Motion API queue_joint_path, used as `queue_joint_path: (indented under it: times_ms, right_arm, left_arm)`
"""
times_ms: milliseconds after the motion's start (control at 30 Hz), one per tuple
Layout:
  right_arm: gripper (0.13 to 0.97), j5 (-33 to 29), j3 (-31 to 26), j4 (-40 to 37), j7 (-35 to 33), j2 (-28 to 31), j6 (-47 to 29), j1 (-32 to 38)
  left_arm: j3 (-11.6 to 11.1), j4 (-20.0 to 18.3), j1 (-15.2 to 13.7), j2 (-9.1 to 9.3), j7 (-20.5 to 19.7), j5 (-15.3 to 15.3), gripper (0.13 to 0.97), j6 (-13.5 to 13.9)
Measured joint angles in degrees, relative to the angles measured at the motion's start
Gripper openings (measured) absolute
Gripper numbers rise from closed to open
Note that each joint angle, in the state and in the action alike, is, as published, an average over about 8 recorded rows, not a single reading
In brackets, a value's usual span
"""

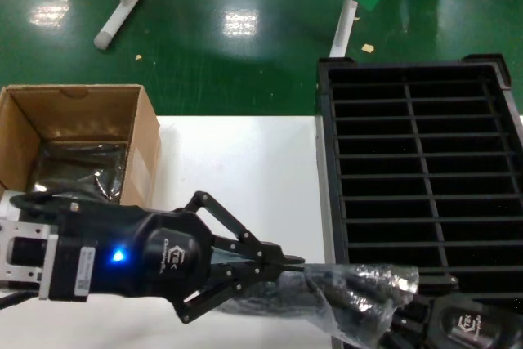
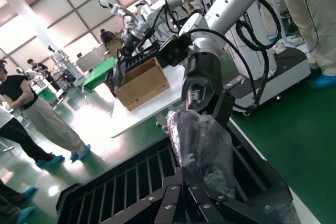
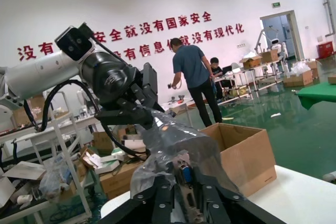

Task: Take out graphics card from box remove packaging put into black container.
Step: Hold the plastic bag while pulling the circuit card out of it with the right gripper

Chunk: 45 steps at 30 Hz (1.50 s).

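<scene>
At the lower centre of the head view, the left hand (image 1: 286, 266) pinched an end of the anti-static bag (image 1: 351, 288) holding the graphics card (image 3: 185, 174), and the right hand was closing on the other end; stripping required steady opposing pulls above the table (image 1: 237, 169).

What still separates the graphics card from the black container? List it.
The packaging: the graphics card still sits inside it, held by the left claw, with the right claw closing on it, at the edge of the black container. No other obstacle shows; the slots look open.
</scene>
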Motion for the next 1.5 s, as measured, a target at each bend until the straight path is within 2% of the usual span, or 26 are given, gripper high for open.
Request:
queue_joint_path:
  times_ms: [233, 600, 1167, 1500]
  right_arm:
    - [0.196, 0.3, 0.3, -0.9, 0.0, 0.3, -0.7, 0.3]
    - [0.181, 0.6, 0.8, -2.2, 0.0, 0.5, -1.4, 0.9]
    - [0.181, 0.5, 1.0, -3.3, 0.2, 0.6, -1.8, 1.0]
    - [0.181, -0.1, 0.3, -3.9, 0.5, 0.3, -1.5, 2.1]
  left_arm:
    - [1.1, 0.5, -1.3, 1.16, -0.4, 0.9, 0.142, -0.1]
    - [2.0, 2.0, -2.3, 1.27, -0.3, 2.1, 0.142, 0.1]
    - [1.5, 5.9, -2.0, -1.28, 1.0, 2.9, 0.142, 1.7]
    - [-0.3, 7.2, -0.6, -3.81, 2.5, 1.8, 0.142, 3.3]
